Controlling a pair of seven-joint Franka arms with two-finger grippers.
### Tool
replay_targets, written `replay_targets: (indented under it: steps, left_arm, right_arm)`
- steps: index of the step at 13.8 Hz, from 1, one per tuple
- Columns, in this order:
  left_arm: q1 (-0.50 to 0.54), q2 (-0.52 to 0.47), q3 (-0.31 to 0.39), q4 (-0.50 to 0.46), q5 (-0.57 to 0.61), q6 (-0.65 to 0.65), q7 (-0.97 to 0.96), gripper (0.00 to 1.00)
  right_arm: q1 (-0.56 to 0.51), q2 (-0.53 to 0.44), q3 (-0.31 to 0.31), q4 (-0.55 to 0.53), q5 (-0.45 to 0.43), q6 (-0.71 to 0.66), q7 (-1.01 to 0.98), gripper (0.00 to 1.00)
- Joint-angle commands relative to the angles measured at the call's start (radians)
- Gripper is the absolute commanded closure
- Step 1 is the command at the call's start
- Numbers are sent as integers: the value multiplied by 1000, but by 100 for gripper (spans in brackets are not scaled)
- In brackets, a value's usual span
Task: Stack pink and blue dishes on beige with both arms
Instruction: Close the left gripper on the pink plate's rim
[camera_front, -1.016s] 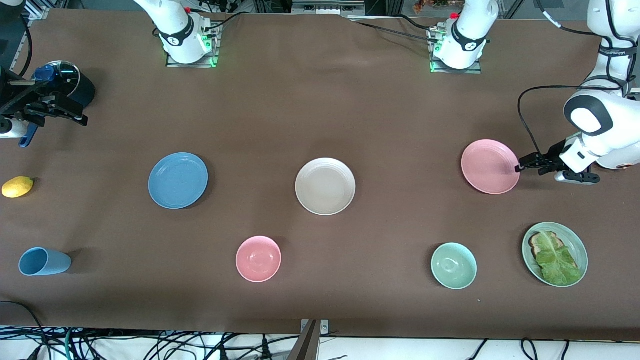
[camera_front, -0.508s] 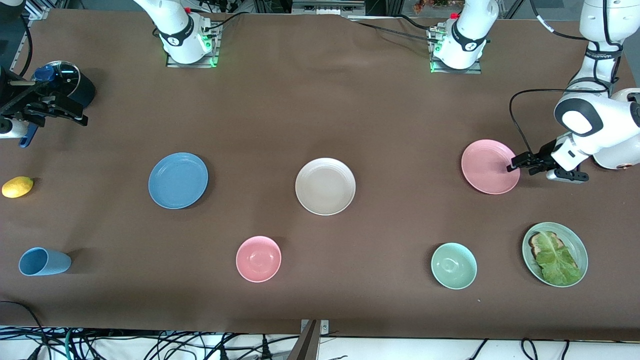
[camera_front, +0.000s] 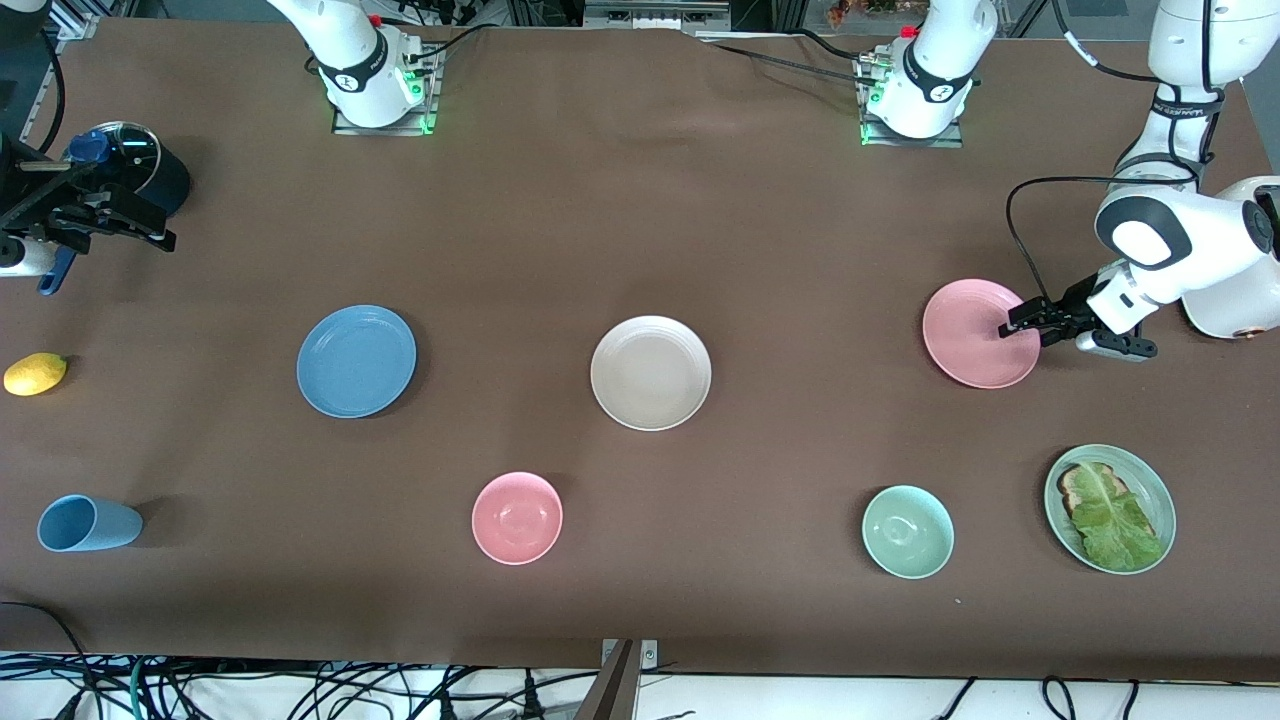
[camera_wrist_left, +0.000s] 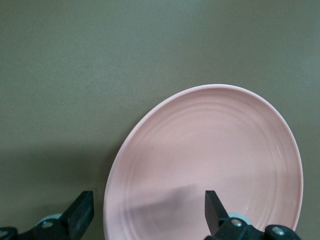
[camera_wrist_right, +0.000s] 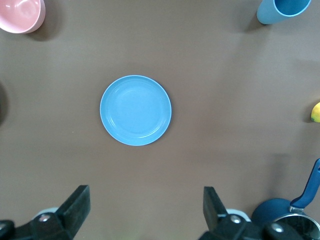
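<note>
So basically nothing was stacked yet, all three plates sat apart in one row across the brown table (camera_front: 640, 200). Going from the right arm's end: right gripper (camera_front: 110, 222) hung up over the table edge by a dark blue lidded pot (camera_front: 140, 165), jaws wide apart w/ nothing in them, arm looked like it was just waiting. The wide shallow blue plate (camera_front: 356, 360) lay flat & untouched, plain glossy blue w/ ringed rim, a clear gap away from the cream-beige ringed plate (camera_front: 650, 372), which was bare in the middle of the row, same size as the others afaict. Then the wide shallow pink plate (camera_front: 975, 335) toward the left arm's end, also flat on the table, matte-ish pink w/ faint rings. Left gripper (camera_front: 1020, 326) was right at its rim, one finger (camera_wrist_left: 214, 210) over the plate, the other (camera_wrist_left: 80, 217) outside it, jaws released, not clamped. So imo the pink grab was just starting; lift, carry, blue all left.
</note>
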Motion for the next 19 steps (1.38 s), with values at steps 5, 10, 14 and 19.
replay_targets:
  steps: [5, 10, 14, 19]
  left_arm:
    - [-4, -5, 5, -5, -38, 16, 69, 33]
    - [18, -5, 6, 0, -38, 15, 129, 36]
    - [16, -5, 6, 0, -39, 15, 126, 80]
    - [18, -5, 6, 0, -74, 15, 121, 100]
  right_arm:
    - [-8, 8, 3, 22, 8, -19, -7, 0]
    - [-8, 8, 3, 22, 8, -19, -7, 0]
    - [-10, 8, 3, 22, 8, -19, -7, 0]
    - [-10, 8, 3, 22, 8, -19, -7, 0]
